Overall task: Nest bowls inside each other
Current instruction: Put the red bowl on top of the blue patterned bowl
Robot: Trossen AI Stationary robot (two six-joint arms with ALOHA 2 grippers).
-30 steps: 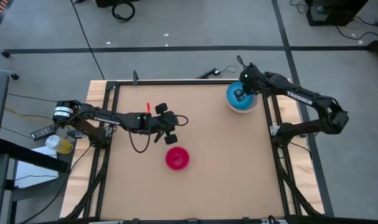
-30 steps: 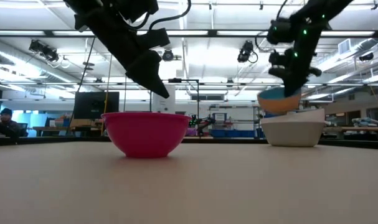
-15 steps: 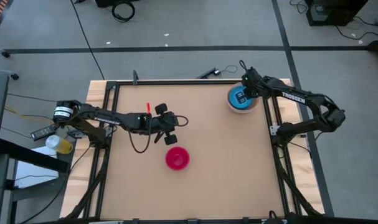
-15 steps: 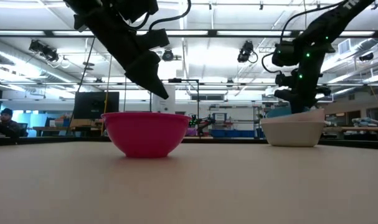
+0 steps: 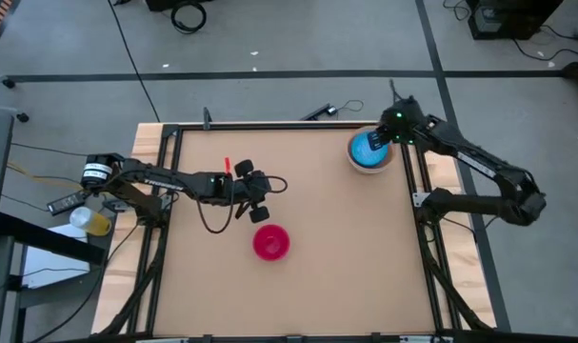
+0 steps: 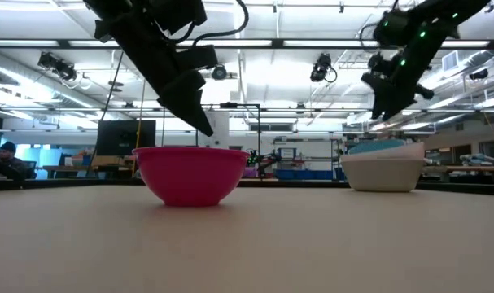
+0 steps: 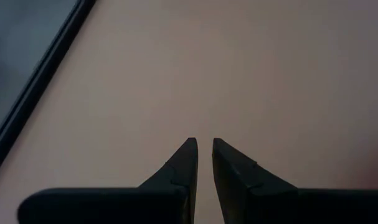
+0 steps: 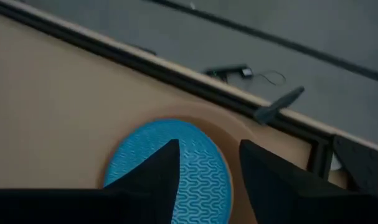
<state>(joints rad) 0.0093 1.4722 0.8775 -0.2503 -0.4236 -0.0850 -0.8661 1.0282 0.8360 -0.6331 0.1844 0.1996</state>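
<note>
A magenta bowl (image 5: 271, 242) (image 6: 191, 172) stands upright on its base near the table's middle. At the far right corner several bowls sit nested: a blue one (image 5: 368, 150) (image 8: 170, 168) inside a peach rim (image 8: 229, 134), in a white bowl (image 6: 385, 172) that stands on the table. My right gripper (image 5: 384, 138) (image 6: 385, 110) (image 8: 207, 149) hangs open just above the blue bowl, touching nothing. My left gripper (image 5: 253, 205) (image 6: 204, 129) (image 7: 203, 143) slants down above the far side of the magenta bowl, with a narrow gap between its fingers and nothing in it.
A black rail (image 5: 269, 126) frames the table, close beside the stack on the far and right sides. A dark cable (image 8: 238, 70) lies on the floor past the far rail. Bare board (image 5: 346, 257) spreads between the magenta bowl and the stack.
My right gripper has lowered the bowl that it held tilted above the white bowl into the stack, let go of it, and risen clear toward the table's far right corner. The stack's inner bowls now sit tilted. My left arm has kept still.
</note>
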